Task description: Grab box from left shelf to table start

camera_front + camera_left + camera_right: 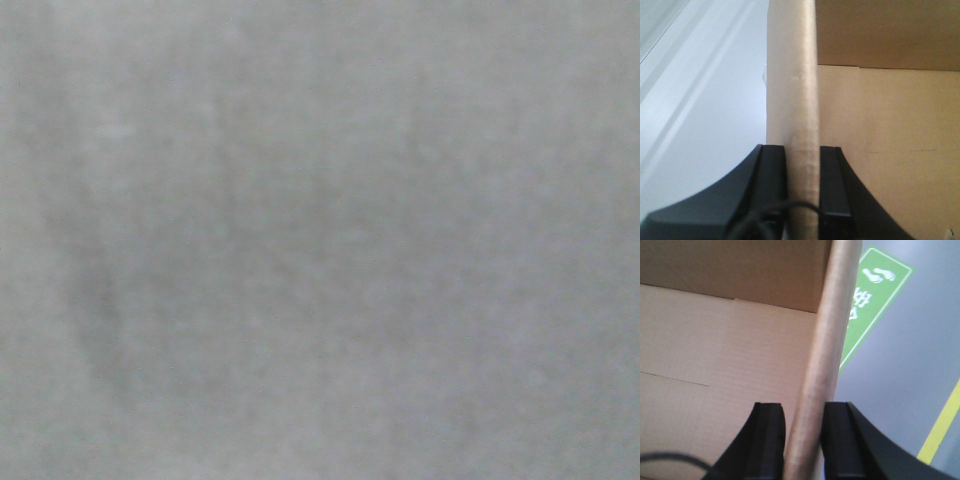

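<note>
The box [890, 125] is a brown corrugated cardboard carton with its top open, and I look down into it in both wrist views. My left gripper [802, 149] is shut on the box's upright left wall, one black finger inside and one outside. My right gripper [802, 405] is shut the same way on the right wall of the box [715, 365]. The left shelf is out of view. The exterior front view is a uniform grey blur in which nothing can be made out.
Outside the box on the right lies grey floor with a green footprint sign [872, 295] and a yellow line [940, 425]. Outside on the left is a pale grey surface [700, 100] crossed by faint diagonal lines.
</note>
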Tool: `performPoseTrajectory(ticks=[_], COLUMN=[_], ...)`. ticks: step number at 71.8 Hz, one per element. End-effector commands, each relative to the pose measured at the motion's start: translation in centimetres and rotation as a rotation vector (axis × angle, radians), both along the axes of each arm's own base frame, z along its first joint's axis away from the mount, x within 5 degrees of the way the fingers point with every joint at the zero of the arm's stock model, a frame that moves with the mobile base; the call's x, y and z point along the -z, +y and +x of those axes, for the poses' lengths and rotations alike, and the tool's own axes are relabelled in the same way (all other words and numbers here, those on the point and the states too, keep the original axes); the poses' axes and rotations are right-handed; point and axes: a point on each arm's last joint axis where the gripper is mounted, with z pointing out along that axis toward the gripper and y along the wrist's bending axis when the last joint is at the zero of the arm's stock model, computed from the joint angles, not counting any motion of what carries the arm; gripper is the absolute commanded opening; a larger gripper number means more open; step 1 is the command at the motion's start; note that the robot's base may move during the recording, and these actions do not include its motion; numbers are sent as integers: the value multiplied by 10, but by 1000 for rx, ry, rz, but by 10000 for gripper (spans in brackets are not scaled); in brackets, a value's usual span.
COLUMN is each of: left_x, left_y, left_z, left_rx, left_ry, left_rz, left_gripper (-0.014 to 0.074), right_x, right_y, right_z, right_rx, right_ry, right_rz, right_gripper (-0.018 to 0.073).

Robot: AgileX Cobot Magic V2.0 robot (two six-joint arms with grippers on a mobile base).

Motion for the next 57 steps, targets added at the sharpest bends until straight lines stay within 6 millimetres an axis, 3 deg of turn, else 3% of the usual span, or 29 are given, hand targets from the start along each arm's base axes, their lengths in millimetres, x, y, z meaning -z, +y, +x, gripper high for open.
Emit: performPoseTrajectory(ticks=[1, 57], left_x=[-23, -23], left_y=[-12, -12], left_z=[-1, -2], left_rx=[38, 39], left_ry=[-120, -118], left_rz=[-194, -195], left_gripper=[-104, -104], right_x=[-16, -15], right_y=[1, 1], right_z=[4, 4], right_rx=[-16, -17], right_ry=[-134, -128], right_rz=[8, 6], right_gripper=[67, 67])
